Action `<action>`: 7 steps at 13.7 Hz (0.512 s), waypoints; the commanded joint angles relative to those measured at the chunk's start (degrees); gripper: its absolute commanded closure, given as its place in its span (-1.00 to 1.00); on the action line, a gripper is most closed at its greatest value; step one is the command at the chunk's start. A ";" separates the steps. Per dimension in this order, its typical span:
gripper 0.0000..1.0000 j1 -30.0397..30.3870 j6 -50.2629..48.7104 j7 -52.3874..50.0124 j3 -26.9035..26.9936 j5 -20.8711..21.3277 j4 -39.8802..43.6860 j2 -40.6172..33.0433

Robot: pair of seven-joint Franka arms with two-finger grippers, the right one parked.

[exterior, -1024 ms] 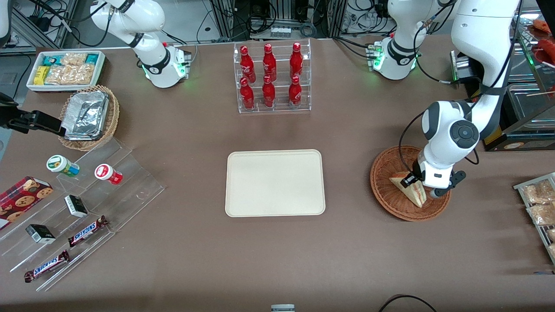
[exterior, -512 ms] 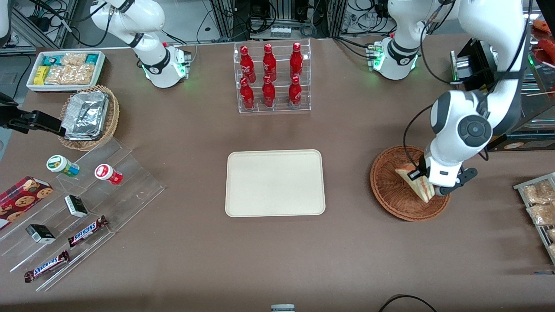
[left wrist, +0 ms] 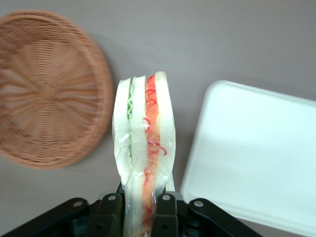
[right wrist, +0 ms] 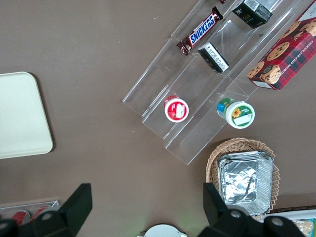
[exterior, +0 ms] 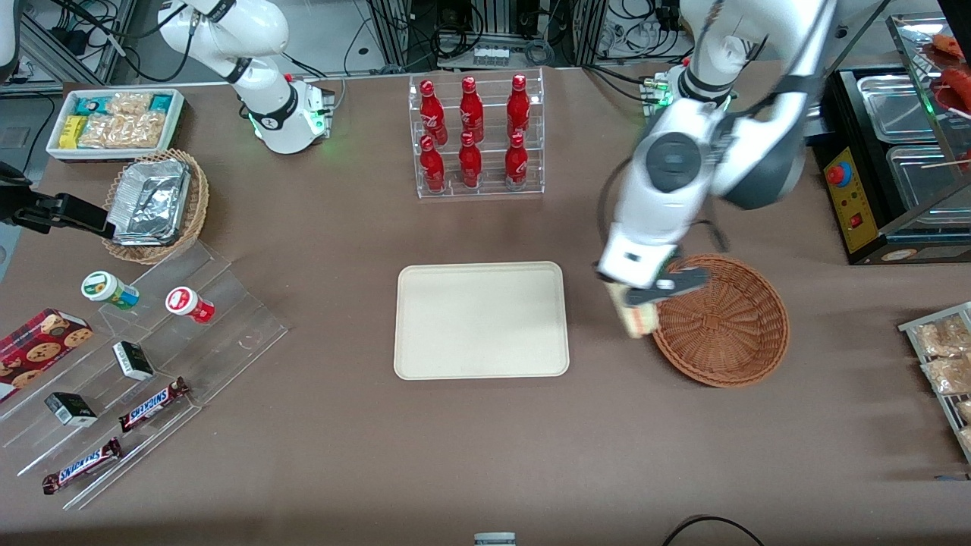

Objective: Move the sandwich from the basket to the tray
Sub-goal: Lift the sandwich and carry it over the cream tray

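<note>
**Carry toward tray**

The flat cream-white rectangular tray (exterior: 481,319) lies just beside the left gripper (exterior: 641,297), which is clenched on the triangular white-bread sandwich (left wrist: 144,148), held aloft. The round reddish-brown wicker basket (exterior: 721,321), now empty, sits alongside. Grip should be kept; release only once low over tray centre.

sandwich (left wrist: 144,148) wrapped, on edge, clamped in gripper (exterior: 645,297), between basket (exterior: 724,322) at 3 o'clock and tray (exterior: 481,319) at 9
</note>
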 commanded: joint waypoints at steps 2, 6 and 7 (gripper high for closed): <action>0.56 -7.85 0.17 -0.62 0.74 0.34 16.07 15.46; 0.56 -12.60 12.71 -2.80 0.48 0.34 17.68 22.85; 0.56 -13.66 15.71 -4.29 0.48 0.34 17.77 24.43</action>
